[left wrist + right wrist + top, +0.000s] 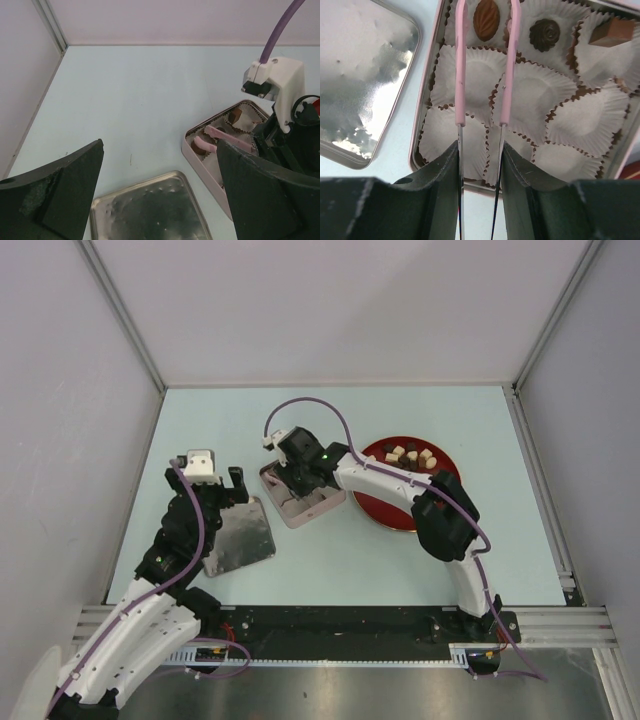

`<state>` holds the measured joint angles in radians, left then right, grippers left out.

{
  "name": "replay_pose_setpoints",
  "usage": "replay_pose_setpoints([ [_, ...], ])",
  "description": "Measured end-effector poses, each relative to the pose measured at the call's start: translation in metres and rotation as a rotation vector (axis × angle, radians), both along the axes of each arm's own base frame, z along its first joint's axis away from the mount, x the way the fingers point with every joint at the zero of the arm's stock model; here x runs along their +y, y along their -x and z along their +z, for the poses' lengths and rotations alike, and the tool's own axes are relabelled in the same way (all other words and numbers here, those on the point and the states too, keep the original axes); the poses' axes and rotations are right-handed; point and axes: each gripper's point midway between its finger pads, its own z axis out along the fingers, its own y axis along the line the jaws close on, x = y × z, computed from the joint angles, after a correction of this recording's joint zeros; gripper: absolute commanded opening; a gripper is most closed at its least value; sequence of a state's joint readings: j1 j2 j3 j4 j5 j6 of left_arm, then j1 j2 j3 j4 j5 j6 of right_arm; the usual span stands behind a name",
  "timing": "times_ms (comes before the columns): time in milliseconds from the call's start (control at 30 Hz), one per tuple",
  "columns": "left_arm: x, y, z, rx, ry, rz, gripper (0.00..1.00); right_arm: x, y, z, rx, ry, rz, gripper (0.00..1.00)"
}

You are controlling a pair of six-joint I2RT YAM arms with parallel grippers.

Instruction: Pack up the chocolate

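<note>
Chocolate chunks (410, 456), dark, reddish and cream, lie on the red plate (385, 512). The square pink tin (300, 502) holds white paper cups. In the right wrist view three of them hold a reddish oval chocolate (486, 19), a dark round one (544, 34) and a brown block (612, 32). My right gripper (480, 150) is shut on pink-tipped tongs (460, 75). The tongs' tips stand on either side of the oval chocolate in the tin. My left gripper (160, 150) is open and empty above the lid (150, 210).
The silver lid (238, 537) lies flat on the table to the left of the tin. The tin's wall (200, 162) is well below my left gripper's right finger. Grey walls enclose the table on three sides.
</note>
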<state>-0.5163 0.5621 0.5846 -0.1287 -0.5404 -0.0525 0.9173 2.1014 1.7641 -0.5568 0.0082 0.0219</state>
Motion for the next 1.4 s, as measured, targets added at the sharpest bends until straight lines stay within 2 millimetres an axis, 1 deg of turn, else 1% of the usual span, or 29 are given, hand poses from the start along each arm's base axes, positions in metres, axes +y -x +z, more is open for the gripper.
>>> replay_pose_setpoints([
  [67, 0.000, 0.000, 0.000, 0.000, 0.000, 0.000, 1.00, -0.002, -0.002, 0.008, -0.015, -0.006, -0.008, 0.38],
  [133, 0.000, 0.000, 0.000, 0.000, 0.000, 0.000, 1.00, -0.006, -0.003, 0.022, -0.035, -0.025, -0.021, 0.38],
  [267, 0.000, 0.000, 0.000, 0.001, 0.000, 0.000, 1.00, -0.024, -0.001, 0.053, -0.073, -0.064, -0.053, 0.38],
  [333, 0.000, 0.000, -0.001, 0.002, -0.001, 0.000, 1.00, -0.043, 0.001, 0.069, -0.090, -0.086, -0.092, 0.39],
  [400, 0.000, -0.001, -0.001, 0.004, -0.002, 0.000, 1.00, -0.059, -0.002, 0.075, -0.097, -0.089, -0.129, 0.40],
  [500, -0.001, -0.001, -0.002, 0.009, -0.004, -0.001, 1.00, -0.092, -0.003, 0.080, -0.093, -0.089, -0.206, 0.41],
  [600, -0.001, -0.002, -0.004, 0.013, -0.007, -0.001, 1.00, -0.127, -0.002, 0.073, -0.069, -0.063, -0.292, 0.41],
  [667, -0.002, -0.002, -0.005, 0.018, -0.009, -0.001, 1.00, -0.149, 0.000, 0.064, -0.048, -0.034, -0.349, 0.40],
  [700, -0.002, -0.003, -0.005, 0.018, -0.009, -0.001, 1.00, -0.157, 0.001, 0.059, -0.039, -0.023, -0.371, 0.41],
  [767, -0.002, -0.003, -0.006, 0.023, -0.012, -0.001, 1.00, -0.178, 0.008, 0.048, -0.008, 0.012, -0.424, 0.41],
  [1000, -0.003, -0.004, -0.008, 0.029, -0.016, -0.002, 1.00, -0.234, 0.028, 0.018, 0.075, 0.075, -0.576, 0.43],
  [1100, -0.003, -0.004, -0.009, 0.031, -0.017, -0.002, 1.00, -0.252, 0.033, 0.009, 0.099, 0.093, -0.629, 0.43],
  [1233, -0.003, -0.004, -0.009, 0.031, -0.016, -0.004, 1.00, -0.270, 0.039, -0.005, 0.133, 0.113, -0.687, 0.43],
  [1333, -0.003, -0.004, -0.009, 0.032, -0.016, -0.005, 1.00, -0.279, 0.043, -0.014, 0.157, 0.126, -0.717, 0.43],
  [1400, -0.003, -0.004, -0.009, 0.033, -0.016, -0.005, 1.00, -0.283, 0.043, -0.017, 0.162, 0.126, -0.731, 0.43],
])
